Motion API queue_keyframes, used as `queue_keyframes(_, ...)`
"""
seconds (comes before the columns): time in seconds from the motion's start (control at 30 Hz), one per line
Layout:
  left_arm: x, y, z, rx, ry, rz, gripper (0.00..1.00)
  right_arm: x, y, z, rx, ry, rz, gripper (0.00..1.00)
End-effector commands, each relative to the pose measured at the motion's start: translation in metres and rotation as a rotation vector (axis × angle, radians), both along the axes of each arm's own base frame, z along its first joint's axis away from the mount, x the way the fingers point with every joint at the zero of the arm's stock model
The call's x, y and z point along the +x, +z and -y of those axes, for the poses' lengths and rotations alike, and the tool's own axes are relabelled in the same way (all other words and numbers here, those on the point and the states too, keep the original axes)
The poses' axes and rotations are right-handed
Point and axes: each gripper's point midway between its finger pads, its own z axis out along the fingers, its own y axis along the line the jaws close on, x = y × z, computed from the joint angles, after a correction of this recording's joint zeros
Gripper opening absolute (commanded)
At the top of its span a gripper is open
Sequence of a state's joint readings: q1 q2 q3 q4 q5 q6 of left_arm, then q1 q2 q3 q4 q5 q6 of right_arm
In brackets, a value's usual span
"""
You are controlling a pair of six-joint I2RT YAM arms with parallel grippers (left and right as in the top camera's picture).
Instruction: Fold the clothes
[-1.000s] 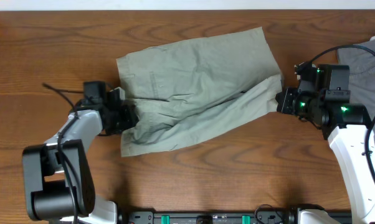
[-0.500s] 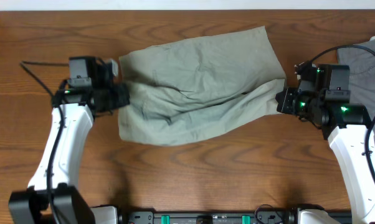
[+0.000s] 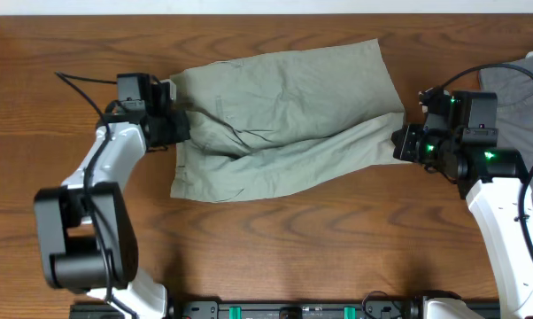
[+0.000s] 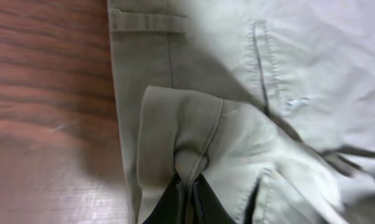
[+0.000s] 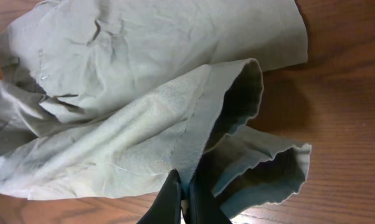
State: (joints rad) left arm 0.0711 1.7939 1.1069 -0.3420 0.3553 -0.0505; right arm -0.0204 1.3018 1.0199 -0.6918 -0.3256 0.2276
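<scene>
Though overhead hides the grips, left claw (image 4: 189,186) pinches shorts (image 3: 284,97) waistband (image 4: 175,124) | right claw (image 5: 183,186) pinches hem (image 5: 197,124)

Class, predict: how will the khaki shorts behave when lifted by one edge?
Probably floppy: the shorts bunch into folds where the left end effector pinches the waistband. Likely light: the hem pinched by the right end effector stands open in loose curls.

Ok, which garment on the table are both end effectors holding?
The pale khaki-green cotton shorts in the middle: the left end effector pinches the waistband end, the right end effector a leg hem. The grey garment at the right edge is not gripped.
</scene>
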Motion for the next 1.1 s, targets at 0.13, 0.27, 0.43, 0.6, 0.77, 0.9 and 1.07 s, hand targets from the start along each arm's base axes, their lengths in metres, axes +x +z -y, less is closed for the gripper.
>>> queue_keyframes(0.13,0.002,-0.004,0.0,0.015,-0.015,0.005,0.35,0.001,0.005,-0.002,0.022,-0.003,0.008,0.02)
queue_keyframes(0.27,0.0,0.012,-0.001,0.022,-0.01,0.026,1.0,0.001,0.005,-0.002,0.023,-0.002,0.007,0.01)
queue_keyframes(0.43,-0.017,0.04,-0.017,0.067,0.034,0.017,0.98,0.001,0.005,-0.002,0.024,-0.001,0.008,0.02)
queue_keyframes(0.6,-0.057,0.057,-0.034,-0.029,0.235,-0.109,0.98,0.001,0.005,-0.002,0.023,-0.001,0.008,0.03)
queue_keyframes(0.77,-0.099,0.053,-0.051,-0.086,0.355,-0.262,0.98,0.001,0.005,-0.002,0.023,-0.001,0.008,0.03)
queue_keyframes(0.9,-0.118,0.028,-0.053,-0.13,0.359,-0.324,0.84,0.001,0.005,-0.002,0.024,-0.001,0.008,0.03)
queue_keyframes(1.07,-0.121,0.013,-0.032,-0.251,0.211,-0.26,0.8,0.001,0.005,-0.001,0.018,-0.005,0.008,0.04)
